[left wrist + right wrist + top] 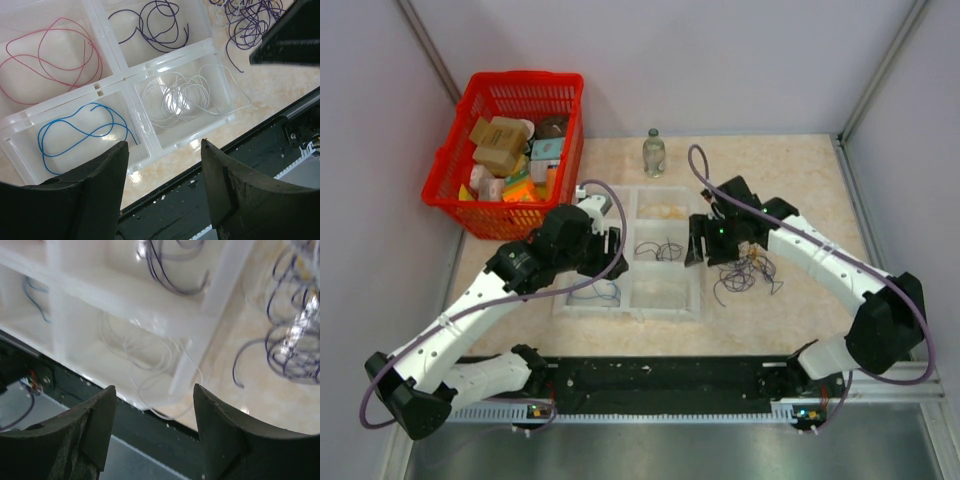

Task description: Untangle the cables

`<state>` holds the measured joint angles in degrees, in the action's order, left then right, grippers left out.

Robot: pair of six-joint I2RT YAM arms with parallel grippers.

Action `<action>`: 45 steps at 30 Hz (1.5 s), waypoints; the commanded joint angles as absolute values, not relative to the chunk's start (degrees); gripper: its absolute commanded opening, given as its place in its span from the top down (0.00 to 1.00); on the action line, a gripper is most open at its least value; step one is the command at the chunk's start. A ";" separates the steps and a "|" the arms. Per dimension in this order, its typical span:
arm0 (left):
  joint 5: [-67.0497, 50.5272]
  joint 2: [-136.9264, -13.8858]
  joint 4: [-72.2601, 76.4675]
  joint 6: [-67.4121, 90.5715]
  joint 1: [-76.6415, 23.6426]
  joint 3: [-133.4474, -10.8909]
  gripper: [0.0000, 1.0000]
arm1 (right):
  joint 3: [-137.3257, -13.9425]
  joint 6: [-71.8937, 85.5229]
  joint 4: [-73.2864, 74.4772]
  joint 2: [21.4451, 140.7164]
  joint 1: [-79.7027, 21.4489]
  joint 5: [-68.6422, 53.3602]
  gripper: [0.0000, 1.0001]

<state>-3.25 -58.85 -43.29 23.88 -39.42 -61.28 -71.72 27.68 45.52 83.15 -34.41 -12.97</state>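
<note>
Just right of the clear plastic compartment tray (114, 55), the tangled bunch of thin purple cables (745, 272) is lying just right of the right gripper (701, 245), which is hanging spread and empty; the left gripper (162, 146), likewise released, is hovering farther away.

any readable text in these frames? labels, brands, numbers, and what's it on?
None readable in any view.
Packages in the red basket: printing too small and blurred to read.
Bottle: no legible label.
Clear tray and cables: no markings visible.
</note>
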 commanded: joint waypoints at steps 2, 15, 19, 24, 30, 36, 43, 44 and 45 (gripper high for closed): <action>-5.01 -60.11 -40.25 23.03 -39.20 -61.79 0.36 | -57.77 30.93 52.21 78.67 -32.44 -21.26 0.37; -6.68 -62.23 -41.83 21.97 -39.29 -63.89 0.36 | -45.44 47.01 35.25 81.82 -24.08 -38.41 0.42; -6.86 -62.23 -42.10 21.80 -39.29 -63.98 0.36 | -44.48 48.77 33.84 84.46 -24.17 -39.55 0.45; -6.94 -62.14 -42.36 21.71 -39.20 -63.90 0.36 | -43.07 49.92 31.82 84.81 -24.08 -40.34 0.56; -7.03 -62.14 -42.45 21.45 -39.29 -63.55 0.37 | -44.99 49.22 30.59 85.25 -24.08 -41.40 0.78; -7.03 -62.05 -41.75 21.53 -39.29 -63.02 0.37 | -51.31 46.41 30.41 89.20 -26.27 -41.75 1.00; -6.06 -61.17 -41.40 21.80 -39.29 -62.67 0.37 | -64.67 41.76 34.18 97.28 -33.13 -33.07 1.00; -5.89 -61.00 -41.40 21.88 -39.20 -62.67 0.37 | -65.82 40.88 35.32 98.60 -34.18 -29.91 1.00; -5.71 -60.82 -41.31 21.97 -39.29 -62.40 0.37 | -66.87 39.30 35.94 99.57 -35.15 -26.92 1.00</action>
<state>-6.52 -62.37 -43.48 22.35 -39.42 -61.73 -61.34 44.58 33.01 95.98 -31.57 -36.71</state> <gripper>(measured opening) 0.633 0.005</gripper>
